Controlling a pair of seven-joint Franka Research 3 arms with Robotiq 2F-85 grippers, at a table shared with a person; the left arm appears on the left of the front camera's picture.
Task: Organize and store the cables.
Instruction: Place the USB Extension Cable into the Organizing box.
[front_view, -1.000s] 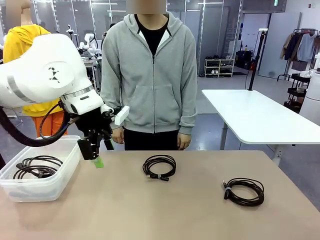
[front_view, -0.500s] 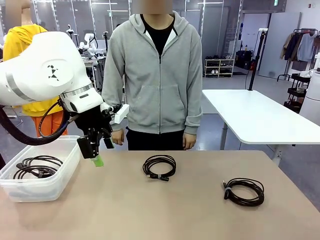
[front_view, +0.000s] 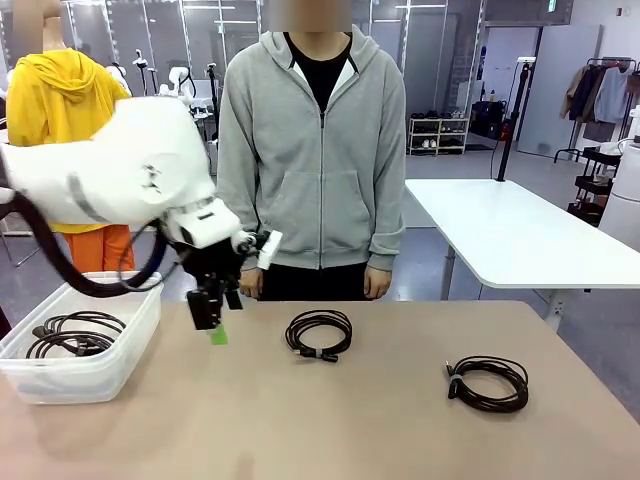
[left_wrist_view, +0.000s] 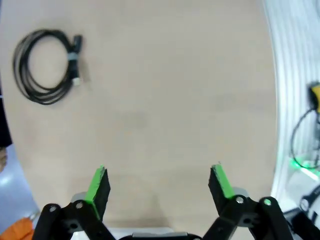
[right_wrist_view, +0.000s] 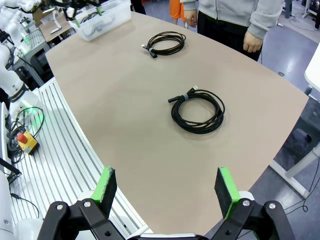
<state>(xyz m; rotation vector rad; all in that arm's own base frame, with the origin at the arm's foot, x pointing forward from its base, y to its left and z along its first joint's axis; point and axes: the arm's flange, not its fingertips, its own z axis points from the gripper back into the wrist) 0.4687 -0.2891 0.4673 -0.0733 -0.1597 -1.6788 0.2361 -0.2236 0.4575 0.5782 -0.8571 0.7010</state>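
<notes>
1. My left tool (front_view: 215, 333) (left_wrist_view: 159, 182) hangs above the beige tabletop (front_view: 330, 430), at about 10 o'clock from its middle in the front view. Its green-padded fingers are spread, with nothing between them.
2. One thin black coiled cable (front_view: 319, 333) (left_wrist_view: 47, 66) lies flat at 12 o'clock from the middle, well apart from that tool.
3. A second thin black coiled cable (front_view: 488, 383) (right_wrist_view: 197, 110) lies at 3 o'clock, well apart from the first.
4. More black coiled cables (front_view: 72, 333) lie inside the clear plastic bin (front_view: 80, 380) at 9 o'clock.
5. My right tool (right_wrist_view: 167, 187) is spread and empty, high over the tabletop's edge.
6. A person in a grey hoodie (front_view: 320, 150) stands at the far side.
</notes>
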